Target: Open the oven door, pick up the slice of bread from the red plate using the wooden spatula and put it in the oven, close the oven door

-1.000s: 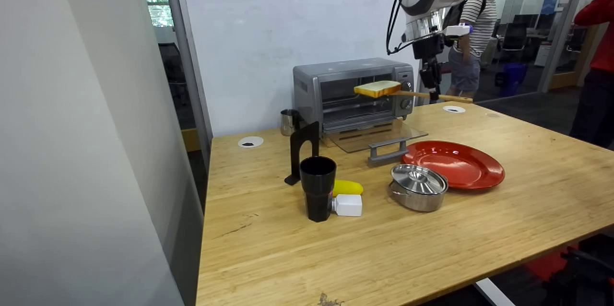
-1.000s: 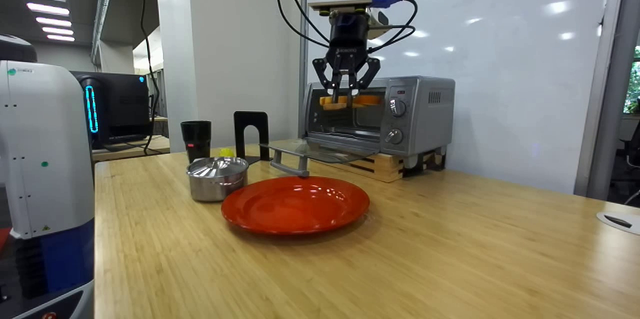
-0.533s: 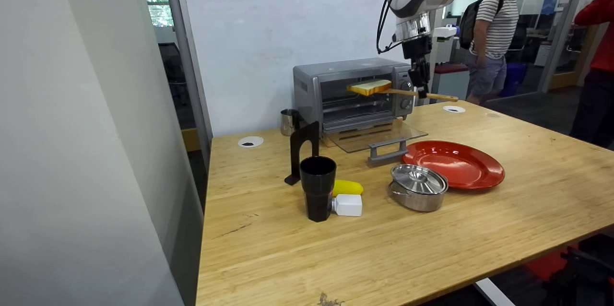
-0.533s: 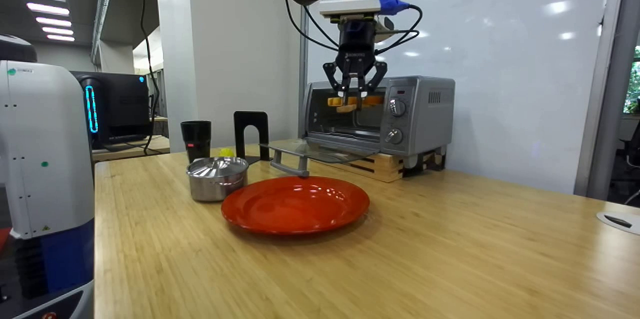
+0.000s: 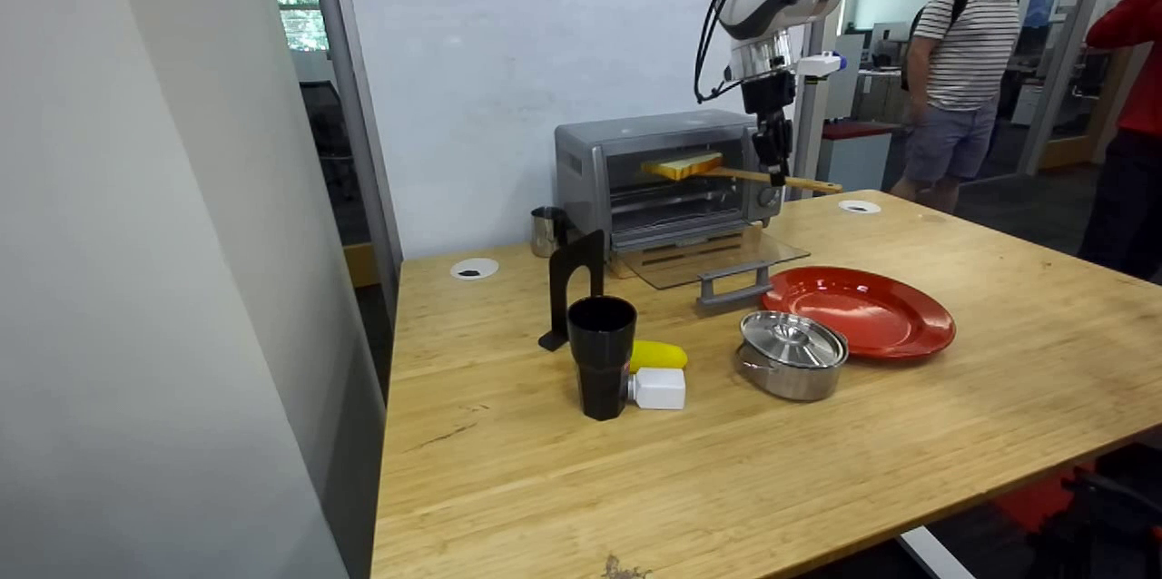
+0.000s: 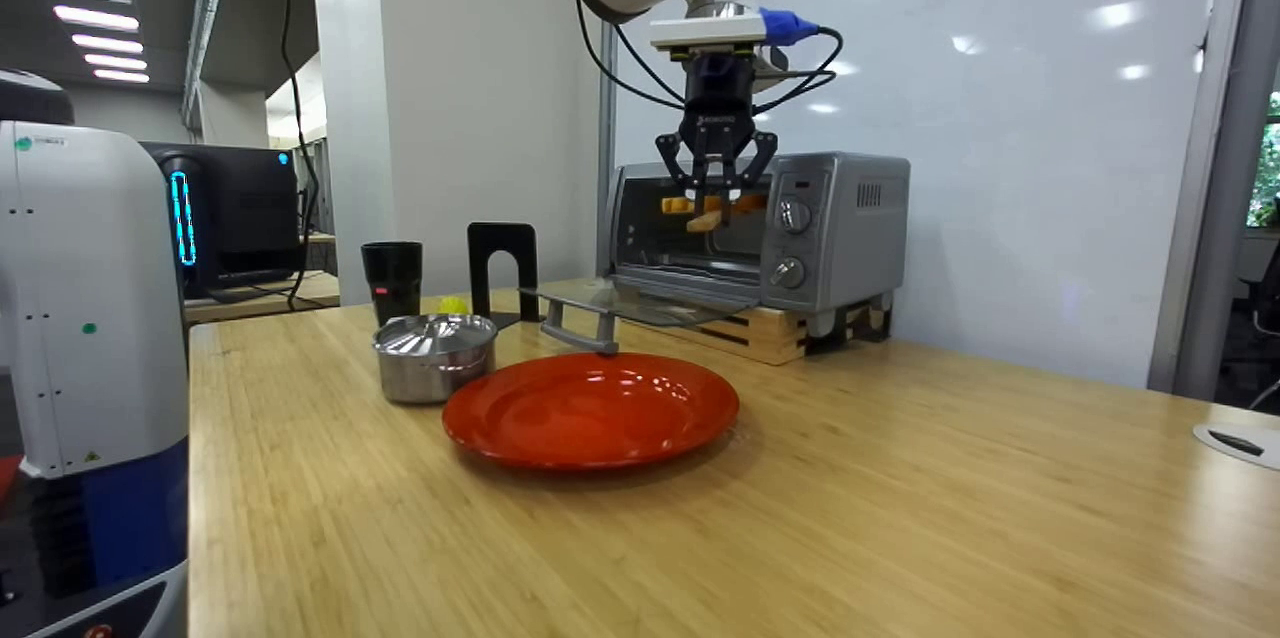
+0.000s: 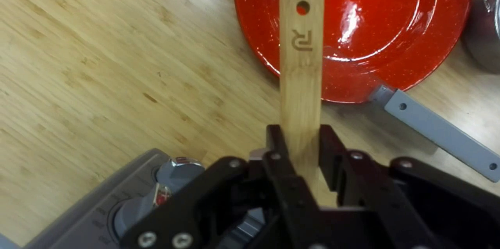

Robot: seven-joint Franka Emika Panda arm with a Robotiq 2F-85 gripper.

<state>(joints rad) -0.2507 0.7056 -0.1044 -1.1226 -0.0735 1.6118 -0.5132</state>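
In an exterior view, the black tumbler [image 5: 602,368] stands below centre, the white bottle [image 5: 660,388] to its right. The lidded metal pot [image 5: 795,357] is lower right of centre; the black bookend [image 5: 559,289], near centre.

Over the last second I have brought my tool [image 5: 777,180] leftward in an exterior view, farther across the oven [image 5: 672,127]. The wooden spatula [image 5: 813,185] has come along, and so has the slice of bread [image 5: 683,167]: it overlapped the control panel [image 5: 753,198] there and now shows wholly left of it. In an exterior view the handle end [image 6: 704,221] has shifted right and slightly lower. Behind, a man in a striped shirt [image 5: 973,53] has moved right.
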